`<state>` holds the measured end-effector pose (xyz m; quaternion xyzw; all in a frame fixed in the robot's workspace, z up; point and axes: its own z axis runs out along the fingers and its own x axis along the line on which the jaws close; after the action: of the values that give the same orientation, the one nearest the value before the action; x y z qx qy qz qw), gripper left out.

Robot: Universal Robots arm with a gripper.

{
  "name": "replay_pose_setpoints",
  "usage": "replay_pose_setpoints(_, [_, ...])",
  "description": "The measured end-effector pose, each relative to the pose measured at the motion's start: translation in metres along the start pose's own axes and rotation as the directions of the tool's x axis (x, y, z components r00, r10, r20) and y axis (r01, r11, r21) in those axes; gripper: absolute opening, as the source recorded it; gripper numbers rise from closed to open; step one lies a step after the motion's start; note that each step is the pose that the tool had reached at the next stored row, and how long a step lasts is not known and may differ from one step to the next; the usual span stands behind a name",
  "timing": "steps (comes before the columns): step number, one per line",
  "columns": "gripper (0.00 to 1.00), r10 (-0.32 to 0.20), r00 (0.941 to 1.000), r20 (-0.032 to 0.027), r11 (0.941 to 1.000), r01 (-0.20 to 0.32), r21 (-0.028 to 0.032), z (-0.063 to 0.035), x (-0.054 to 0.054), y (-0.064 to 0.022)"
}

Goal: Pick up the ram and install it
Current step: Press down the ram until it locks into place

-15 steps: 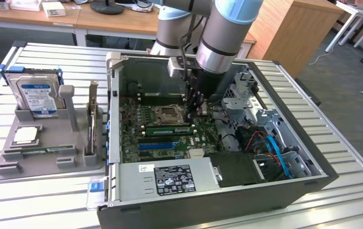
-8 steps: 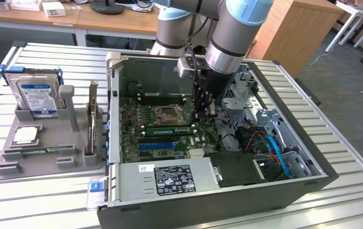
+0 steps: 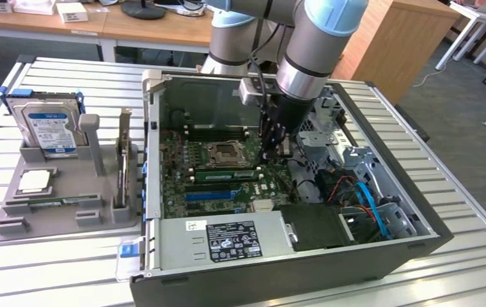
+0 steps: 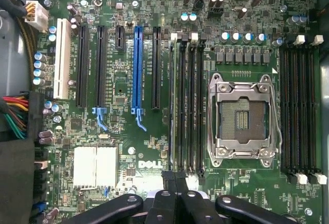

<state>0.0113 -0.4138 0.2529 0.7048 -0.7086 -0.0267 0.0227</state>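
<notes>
The ram (image 4: 173, 106) is a long green stick standing on edge in the outermost of the black slots beside the CPU socket (image 4: 242, 117). In the exterior view the ram (image 3: 223, 173) shows as a green strip just in front of the socket. My gripper (image 4: 175, 179) is shut with its fingertips pressed together, right over one end of that stick; whether they touch it I cannot tell. Nothing is between the fingers. In the exterior view my gripper (image 3: 275, 152) reaches down into the open computer case (image 3: 252, 268), close above the motherboard.
Black and blue expansion slots (image 4: 136, 64) lie beside the ram slots, and a second bank of black slots (image 4: 298, 111) is past the socket. Drive cages and cables (image 3: 354, 185) crowd the case's right side. A grey tray (image 3: 55, 217) on the exterior view's left holds a hard drive (image 3: 48, 128), an upright card (image 3: 123, 166) and a thin green stick (image 3: 53, 203).
</notes>
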Motion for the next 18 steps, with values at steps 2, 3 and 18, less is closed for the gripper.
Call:
replay_pose_setpoints(2, [0.1, 0.0, 1.0, 0.0, 1.0, 0.0, 0.0, 0.0028, 0.0, -0.0002])
replay_pose_setpoints(3, [0.1, 0.0, 1.0, 0.0, 1.0, 0.0, 0.0001, 0.0042, 0.0, -0.0003])
replay_pose_setpoints(18, [0.1, 0.0, 1.0, 0.0001, 1.0, 0.0, 0.0001, 0.0142, -0.002, -0.001])
